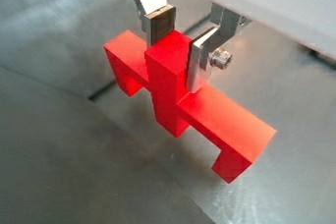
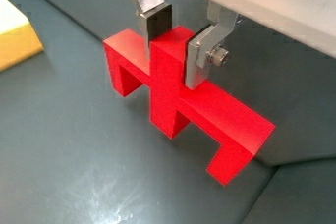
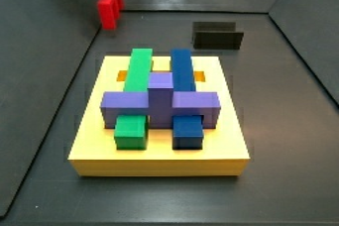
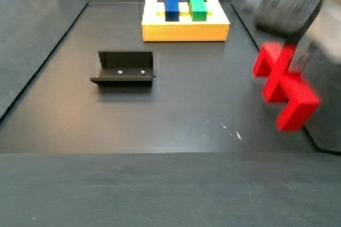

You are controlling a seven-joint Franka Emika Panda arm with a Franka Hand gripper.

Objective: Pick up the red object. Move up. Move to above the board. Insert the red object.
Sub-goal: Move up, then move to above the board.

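Note:
My gripper (image 1: 182,43) is shut on the central stem of the red object (image 1: 217,120), one silver finger on each side; both wrist views show this (image 2: 180,39). The red object (image 2: 223,120) hangs under the jaws with its crossbar and legs showing. In a side view the red object (image 3: 106,10) is at the far left corner, well behind the board (image 3: 159,146). In a side view it (image 4: 286,84) is at the right, far from the board (image 4: 186,32), with the blurred gripper (image 4: 286,17) above it. A yellow corner of the board (image 2: 16,31) shows in a wrist view.
The board carries green (image 3: 137,71), blue (image 3: 183,71) and purple (image 3: 159,101) blocks. The dark fixture (image 3: 219,37) stands on the floor behind the board and also shows in a side view (image 4: 124,69). Grey walls enclose the dark floor.

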